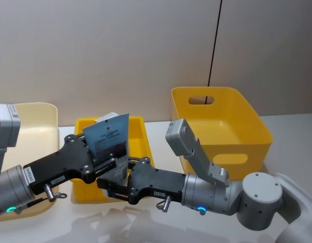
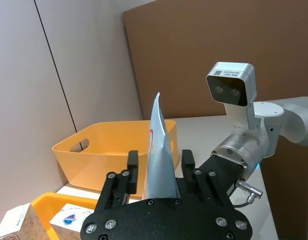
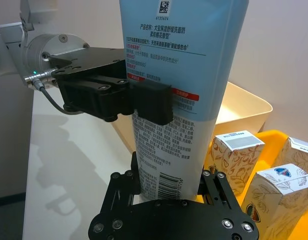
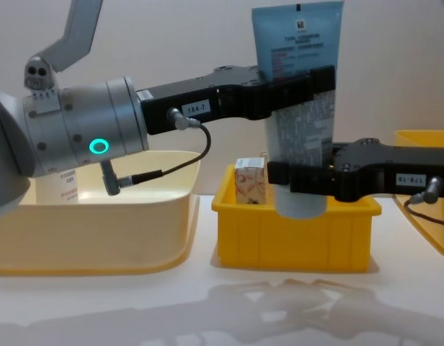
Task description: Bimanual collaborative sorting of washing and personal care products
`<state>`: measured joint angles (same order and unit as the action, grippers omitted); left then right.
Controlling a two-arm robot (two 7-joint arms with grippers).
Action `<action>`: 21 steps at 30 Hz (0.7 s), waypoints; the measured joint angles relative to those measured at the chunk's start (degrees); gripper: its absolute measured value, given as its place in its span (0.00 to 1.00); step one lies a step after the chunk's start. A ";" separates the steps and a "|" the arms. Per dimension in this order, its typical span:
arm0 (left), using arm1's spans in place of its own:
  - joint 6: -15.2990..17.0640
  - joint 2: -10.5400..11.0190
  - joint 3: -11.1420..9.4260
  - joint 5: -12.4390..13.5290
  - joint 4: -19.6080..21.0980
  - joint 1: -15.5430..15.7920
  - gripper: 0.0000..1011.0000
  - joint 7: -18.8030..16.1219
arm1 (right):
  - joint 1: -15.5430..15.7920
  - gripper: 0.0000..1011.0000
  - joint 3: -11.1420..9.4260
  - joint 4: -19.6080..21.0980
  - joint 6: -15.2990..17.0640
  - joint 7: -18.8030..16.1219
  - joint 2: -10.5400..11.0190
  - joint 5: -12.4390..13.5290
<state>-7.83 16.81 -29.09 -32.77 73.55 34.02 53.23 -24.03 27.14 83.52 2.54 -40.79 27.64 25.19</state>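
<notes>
Tube point(image 4: 298, 43) stands upright, seemingly for handover: left end effector point(image 4: 295, 85) is opening around its middle from 9 o'clock, right end effector point(image 4: 301, 179) clamps lower from 3 o'clock.

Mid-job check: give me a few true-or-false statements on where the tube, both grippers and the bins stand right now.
1. The left gripper is opening and the right gripper is shut on the light-blue tube. True.
2. The tube lies flat in the large yellow bin. False: it is held upright over the small yellow bin.
3. The left gripper is higher up the tube than the right gripper. True.
4. The small yellow bin holds nothing. False: white cartons stand in it.
</notes>
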 joint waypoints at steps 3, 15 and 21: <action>0.00 0.01 0.00 0.00 0.00 0.00 0.60 0.00 | -0.04 0.55 0.04 -0.05 -0.04 -0.03 -0.03 -0.01; 0.00 0.01 -0.01 0.01 0.00 0.00 0.95 0.00 | 0.40 0.55 -0.34 0.41 -0.06 0.78 0.25 0.24; 0.00 0.02 -0.01 0.01 0.00 0.00 0.99 0.00 | 1.80 0.55 -1.75 1.88 0.12 3.35 0.96 0.58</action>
<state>-7.83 16.83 -29.10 -32.75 73.55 34.02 53.22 -22.23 25.39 85.39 2.66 -37.44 28.60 25.77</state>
